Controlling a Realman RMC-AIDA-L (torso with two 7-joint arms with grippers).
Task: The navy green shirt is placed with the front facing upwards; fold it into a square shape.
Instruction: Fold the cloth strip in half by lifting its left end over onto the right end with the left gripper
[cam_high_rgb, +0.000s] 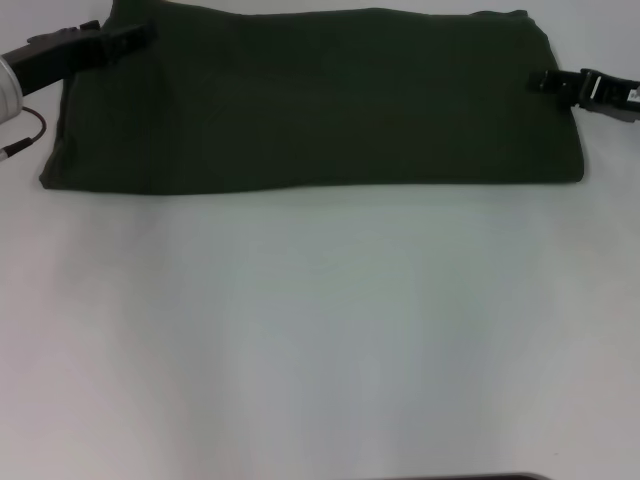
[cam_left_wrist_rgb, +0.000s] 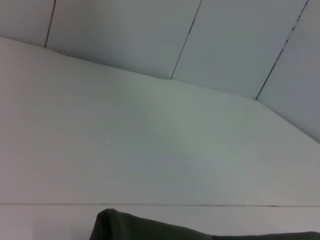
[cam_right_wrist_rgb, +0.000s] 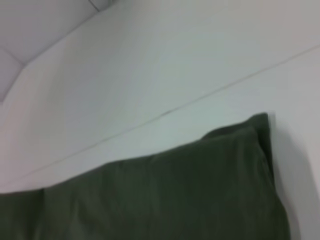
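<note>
With the navy green shirt (cam_high_rgb: 310, 100) already a wide band on the far bench (cam_high_rgb: 320, 330), left gripper (cam_high_rgb: 140, 36) and right gripper (cam_high_rgb: 537, 82) flank its ends; finger state cannot be told. Next, probably: crosswise fold.

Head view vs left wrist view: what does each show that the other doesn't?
Head view only: the whole dark olive-green shirt folded into a wide band, plain side up, with the left gripper at its far left corner and the right gripper at its right edge. Left wrist only: panelled wall. Both: the shirt and the white table.
</note>
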